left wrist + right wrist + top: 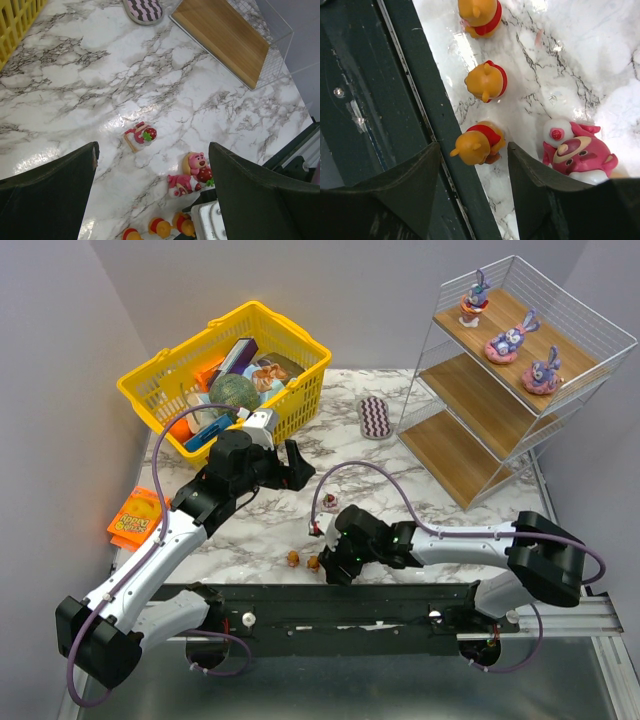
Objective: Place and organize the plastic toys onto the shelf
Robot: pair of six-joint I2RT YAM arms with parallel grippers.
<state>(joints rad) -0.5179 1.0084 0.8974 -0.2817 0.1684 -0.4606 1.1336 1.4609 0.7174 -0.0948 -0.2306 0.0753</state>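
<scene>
Closest to the lens in the overhead view, the right gripper (330, 568) is hanging low at the bottom edge of the marble table (265, 525), over the orange bears (293, 558); from up here I cannot tell how wide it is standing. The left gripper (297, 466) is hovering mid-frame below the yellow basket (290, 405). The shelf (450, 450) is standing at the upper right, with three purple bunnies (510, 340) sitting in a row on its top board and no toys showing on the lower boards.

In the left wrist view, its fingers (50, 195) are spreading fully wide and holding nothing, above a strawberry toy (141, 136) and a pink bear (194, 170).

In the right wrist view, the jaws are standing partly apart, flanking the lowest bear (477, 144), with neither pad visibly pressing on it. That bear is sitting right beside the dark rail (395, 75) at lower centre. The danger, as I judge it: the left-hand finger is hanging over the rail and could catch there, so the squeeze lands off-centre and the rounded bear squirts out. The other finger is crowding the pink bear and may knock it over.
</scene>
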